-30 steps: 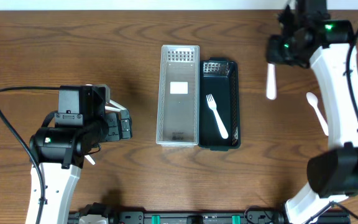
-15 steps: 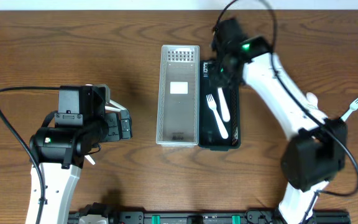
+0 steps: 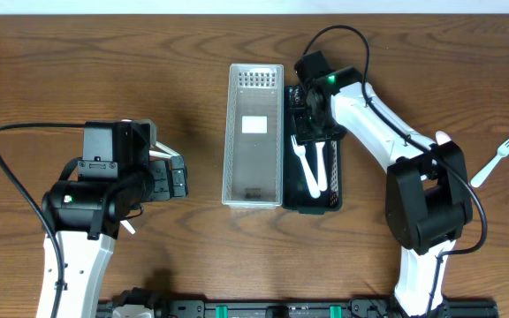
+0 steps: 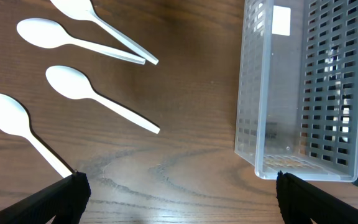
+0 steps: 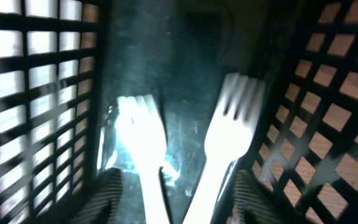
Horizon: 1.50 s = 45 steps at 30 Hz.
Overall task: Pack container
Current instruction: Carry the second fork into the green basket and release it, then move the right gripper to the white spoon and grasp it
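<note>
A clear basket [image 3: 254, 132] and a black basket [image 3: 332, 150] stand side by side mid-table. Two white forks [image 3: 311, 173] lie in the black basket; in the right wrist view they are the left fork [image 5: 143, 124] and the right fork [image 5: 235, 118]. My right gripper [image 3: 313, 131] hangs low inside the black basket, open, its fingers on either side of both fork handles [image 5: 182, 199]. My left gripper [image 3: 177, 177] is open and empty, left of the clear basket [image 4: 303, 87], above bare wood [image 4: 179, 202].
Several white spoons [image 4: 73, 84] lie on the wood left of the clear basket, mostly under my left arm in the overhead view. Another white fork [image 3: 495, 159] and a white spoon [image 3: 443, 139] lie at the far right.
My right arm swung from the far right to the black basket with a white utensil. A second fork now lies in the basket and the jaws stand open. The left arm is still.
</note>
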### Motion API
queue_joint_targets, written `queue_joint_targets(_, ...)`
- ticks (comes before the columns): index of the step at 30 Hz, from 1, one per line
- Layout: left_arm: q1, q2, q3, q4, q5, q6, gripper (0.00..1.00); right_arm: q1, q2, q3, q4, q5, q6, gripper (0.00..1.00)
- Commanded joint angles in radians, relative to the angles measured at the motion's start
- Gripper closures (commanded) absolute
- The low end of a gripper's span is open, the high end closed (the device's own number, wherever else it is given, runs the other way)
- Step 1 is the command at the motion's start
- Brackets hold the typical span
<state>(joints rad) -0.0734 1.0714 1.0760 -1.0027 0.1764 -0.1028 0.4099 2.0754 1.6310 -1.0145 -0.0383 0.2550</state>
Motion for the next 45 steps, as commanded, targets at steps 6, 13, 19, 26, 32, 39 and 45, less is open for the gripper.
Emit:
queue_joint_targets(6, 0.005, -0.003, 0.014, -0.004, -0.009, 0.016, 0.02, -0.1, -0.082, 0.354, -0.192, 0.084, -0.094, 0.28)
queue_joint_targets(13, 0.005, -0.003, 0.014, -0.003, -0.009, 0.016, 0.02, -0.391, -0.154, 0.484, -0.277, 0.102, -0.265, 0.11)
queue_joint_targets(19, 0.005, -0.003, 0.014, -0.003, -0.009, 0.016, 0.02, -0.621, -0.13, 0.407, -0.31, 0.082, -0.411, 0.08)
queue_joint_targets(26, 0.005, -0.003, 0.014, -0.003, -0.009, 0.016, 0.02, -0.727, -0.125, 0.137, -0.19, 0.079, -0.576, 0.05)
queue_joint_targets(32, 0.005, -0.003, 0.014, -0.004, -0.009, 0.016, 0.02, -0.783, -0.125, -0.041, -0.036, 0.073, -0.618, 0.03)
queue_joint_targets(39, 0.005, -0.003, 0.014, -0.006, -0.009, 0.016, 0.02, -0.811, -0.102, -0.121, 0.072, 0.056, -0.646, 0.03)
queue_joint_targets(45, 0.005, -0.003, 0.014, -0.011, -0.009, 0.016, 0.02, -0.806, -0.032, -0.121, 0.092, 0.056, -0.645, 0.04)
